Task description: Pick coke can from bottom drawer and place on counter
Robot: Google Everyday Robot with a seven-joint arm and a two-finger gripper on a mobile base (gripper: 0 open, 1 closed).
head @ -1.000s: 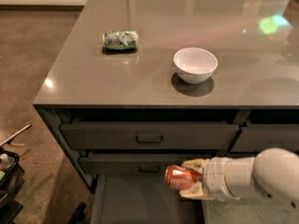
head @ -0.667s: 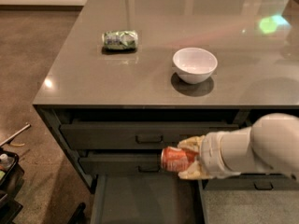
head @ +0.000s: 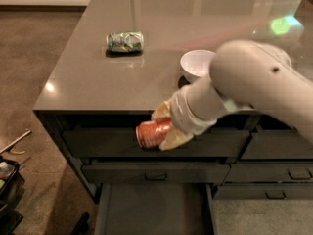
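The coke can [head: 151,133] is red-orange and lies on its side in my gripper [head: 163,127], whose yellowish fingers [head: 173,139] are shut on it. I hold it in the air in front of the top drawer, just below the counter's front edge. The counter [head: 98,82] is a glossy grey-brown top above. The bottom drawer [head: 154,209] stands pulled open below, its flat floor bare. My large pale arm [head: 254,82] reaches in from the right and hides part of the counter.
A green-and-white can [head: 125,41] lies on its side at the counter's back left. A white bowl [head: 196,63] sits mid-counter, partly behind my arm. Two handled drawers [head: 155,173] are shut. Dark clutter [head: 7,180] lies on the floor at left.
My gripper has risen with the coke can from just above the open bottom drawer to the level of the top drawer. The arm now covers more of the counter.
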